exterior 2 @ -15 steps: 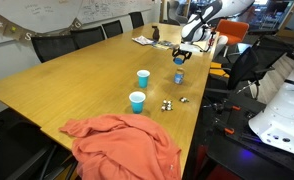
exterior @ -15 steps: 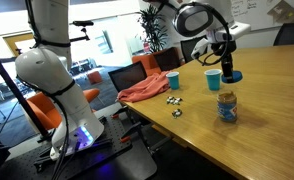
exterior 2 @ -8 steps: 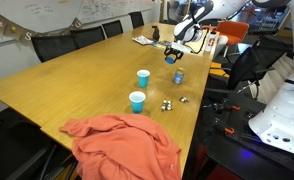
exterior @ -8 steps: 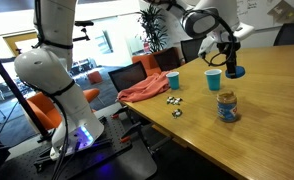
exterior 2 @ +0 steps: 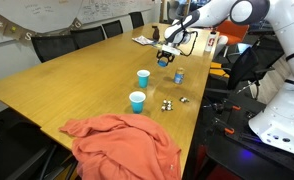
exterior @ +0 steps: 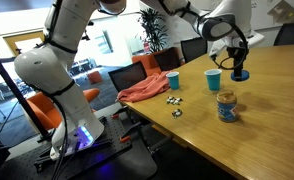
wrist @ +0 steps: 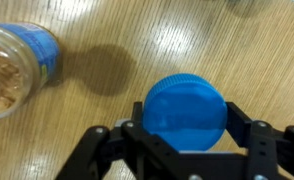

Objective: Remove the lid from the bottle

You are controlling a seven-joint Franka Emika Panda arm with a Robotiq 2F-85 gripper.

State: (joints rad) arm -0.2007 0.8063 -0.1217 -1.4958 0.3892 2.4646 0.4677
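Observation:
My gripper (wrist: pixel 187 125) is shut on the round bright blue lid (wrist: pixel 185 112) and holds it above the wooden table. In both exterior views the lid (exterior: pixel 240 74) (exterior 2: pixel 165 60) hangs in the jaws beyond the bottle. The bottle (exterior: pixel 226 106) (exterior 2: pixel 178 75) stands open on the table, clear with a blue label and tan contents. In the wrist view it lies at the upper left (wrist: pixel 17 65), apart from the lid.
Two blue cups (exterior: pixel 213 80) (exterior: pixel 174 80) stand on the table, also seen in an exterior view (exterior 2: pixel 143 78) (exterior 2: pixel 137 101). A salmon cloth (exterior: pixel 145 90) (exterior 2: pixel 122 145) lies at the table edge. Small dark-and-white objects (exterior: pixel 174 100) lie near it. Chairs surround the table.
My gripper has carried the lid down and away from the bottle, farther across the table. The bottle has not moved.

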